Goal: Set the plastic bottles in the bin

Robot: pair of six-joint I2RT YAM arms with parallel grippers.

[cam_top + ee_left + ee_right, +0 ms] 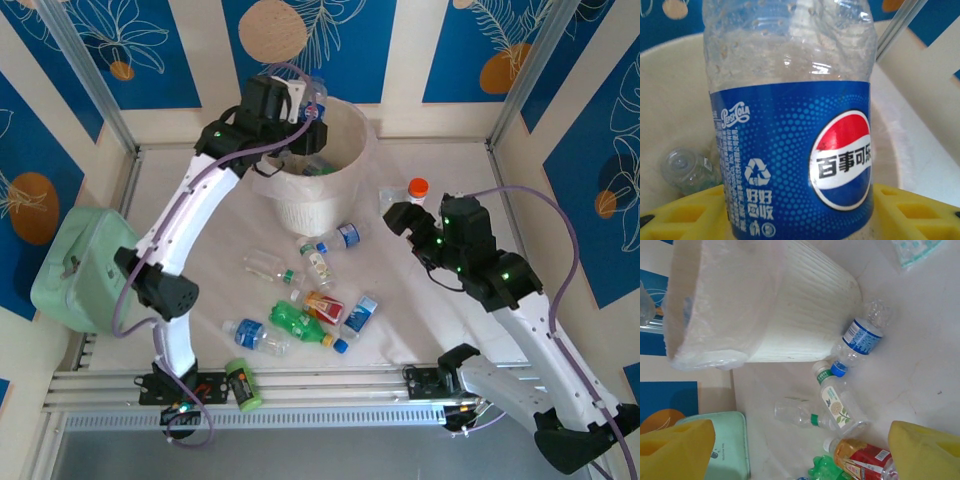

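In the upper middle of the top view, the left gripper [308, 122] squeezes a blue-label bottle [790, 150] over the white bin [352, 150]. Other bottles [292, 320] lie on the table [420, 320] below. At the right, the right gripper [403, 214] gapes wide, holding nothing.

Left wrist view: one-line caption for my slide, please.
Left gripper holds a clear, blue-labelled Pepsi bottle above the white bin, where another clear bottle already lies.
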